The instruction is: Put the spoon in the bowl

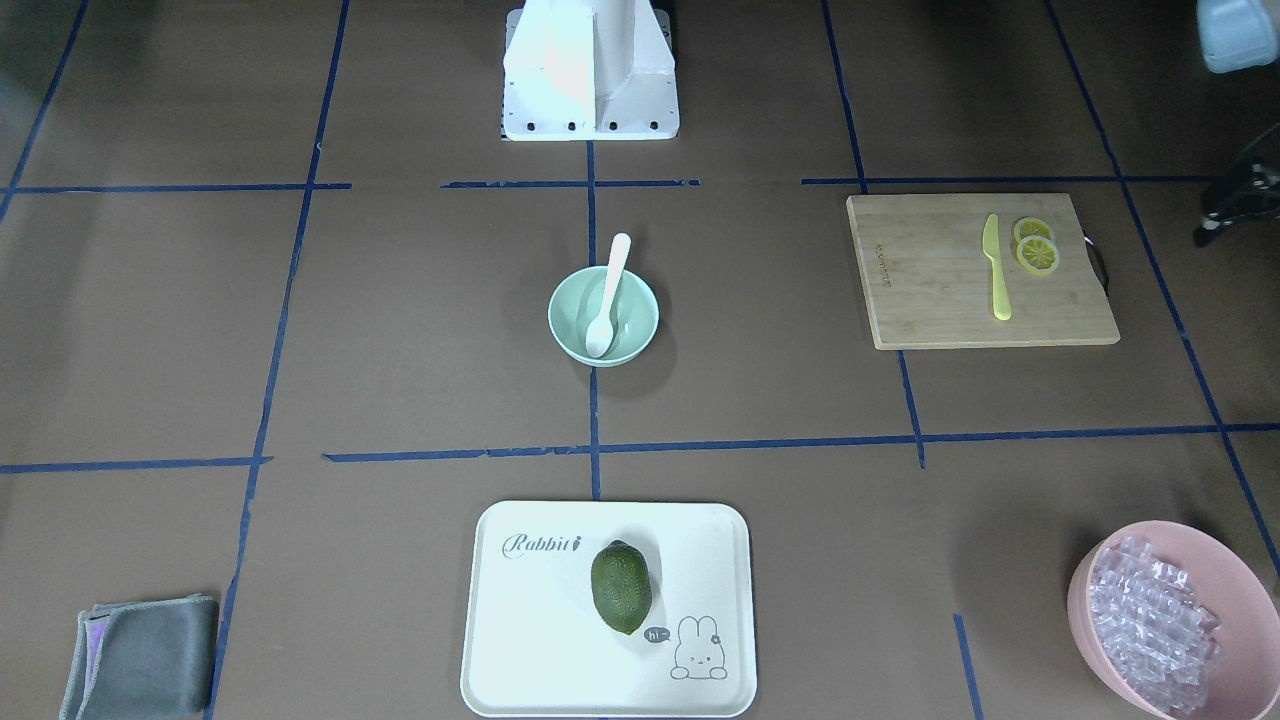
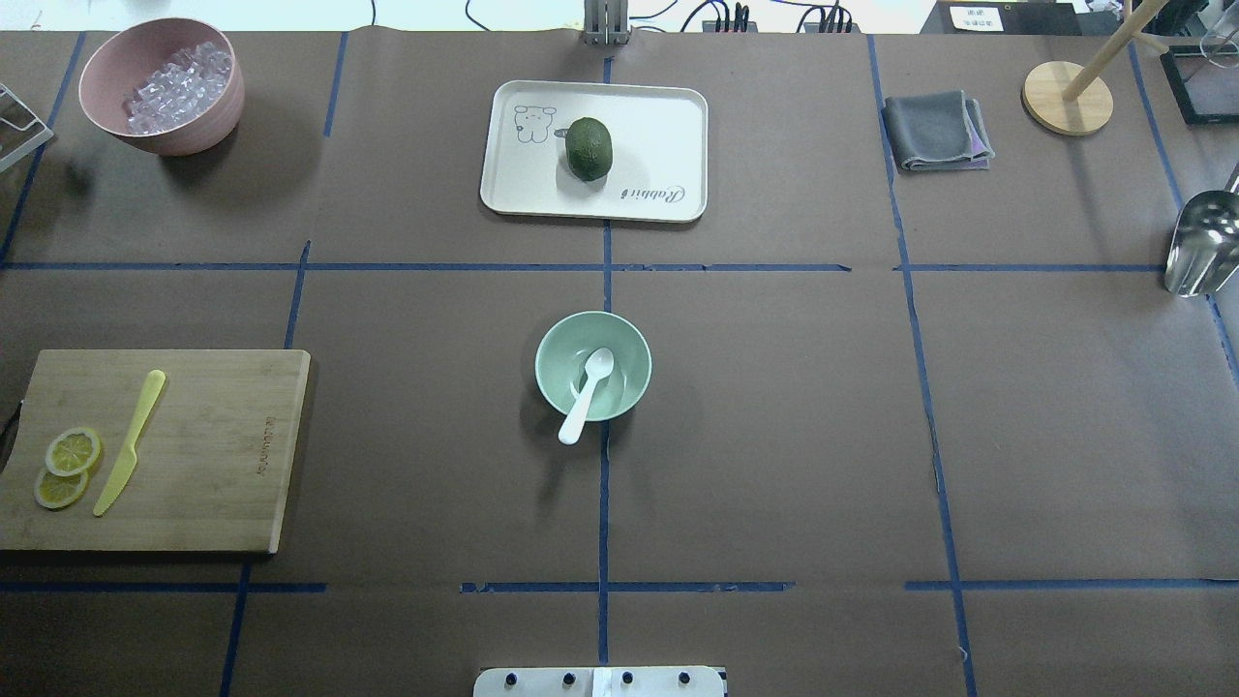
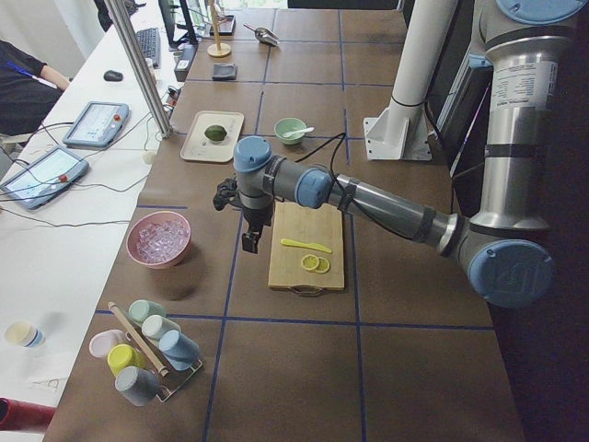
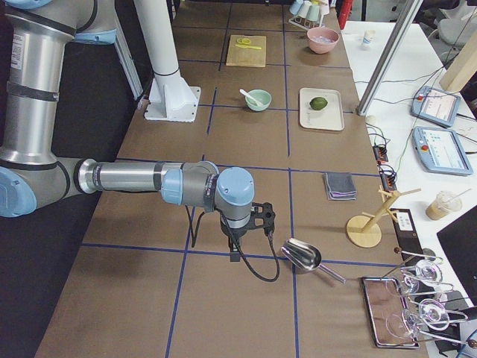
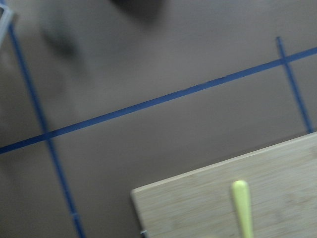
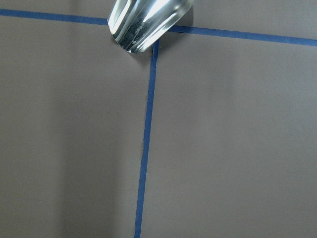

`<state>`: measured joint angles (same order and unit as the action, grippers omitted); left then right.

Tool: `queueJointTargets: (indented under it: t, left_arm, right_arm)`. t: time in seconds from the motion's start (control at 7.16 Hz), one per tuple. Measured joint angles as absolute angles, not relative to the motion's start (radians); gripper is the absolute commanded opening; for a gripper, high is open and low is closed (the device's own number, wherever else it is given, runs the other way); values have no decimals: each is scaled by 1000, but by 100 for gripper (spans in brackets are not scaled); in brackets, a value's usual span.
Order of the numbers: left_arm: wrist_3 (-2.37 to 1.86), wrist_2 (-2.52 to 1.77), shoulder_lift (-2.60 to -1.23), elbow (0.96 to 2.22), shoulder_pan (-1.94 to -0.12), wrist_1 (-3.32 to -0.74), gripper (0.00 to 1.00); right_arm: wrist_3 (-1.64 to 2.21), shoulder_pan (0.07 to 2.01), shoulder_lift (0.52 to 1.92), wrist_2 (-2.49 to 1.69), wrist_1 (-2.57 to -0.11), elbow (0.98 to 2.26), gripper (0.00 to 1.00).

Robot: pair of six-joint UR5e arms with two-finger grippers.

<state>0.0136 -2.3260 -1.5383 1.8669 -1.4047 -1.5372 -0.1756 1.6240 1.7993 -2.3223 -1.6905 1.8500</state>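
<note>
Around the small round pale mint-green bowl point(image 2: 557, 341) I have brown table point(image 2: 774, 436) on every side. The small white plastic spoon point(image 2: 584, 402) lies in it, scoop inside, handle slanting over the rim toward the robot's base. The left gripper point(image 3: 250, 241) and right gripper point(image 4: 235, 256) hang well apart from the bowl. I cannot tell whether either is open.

Light is bright and even from overhead. Soft shadows sit beside the bowl point(image 2: 592, 366) and the pink bowl point(image 2: 163, 85). Robot base point(image 1: 590, 70) is blown out white in the front-facing view. Left wrist view is motion-blurred, cutting board point(image 5: 198, 208) edge soft. Metal scoop point(image 6: 148, 20) shows streaked glare; right wrist view otherwise sharp.
</note>
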Motion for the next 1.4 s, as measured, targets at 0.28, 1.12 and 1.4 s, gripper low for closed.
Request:
queueJointTargets:
  t: [0.28,1.12,1.4]
  left_arm:
    - [104,-2394,-1509,1766,-1507,-1540,100]
    - [116,-2410,-1470,1694,-1538,-1605,100]
    - [116,-2408,-1467,1695,-1539,-1604,100]
  right_arm:
    - [-176,1622,1799,-2325,-1690,1850,100]
    - [-176,1621,1799,-2343,-1689,1850,100]
    - [-176,1621,1799,-2345,-1689,1850,100]
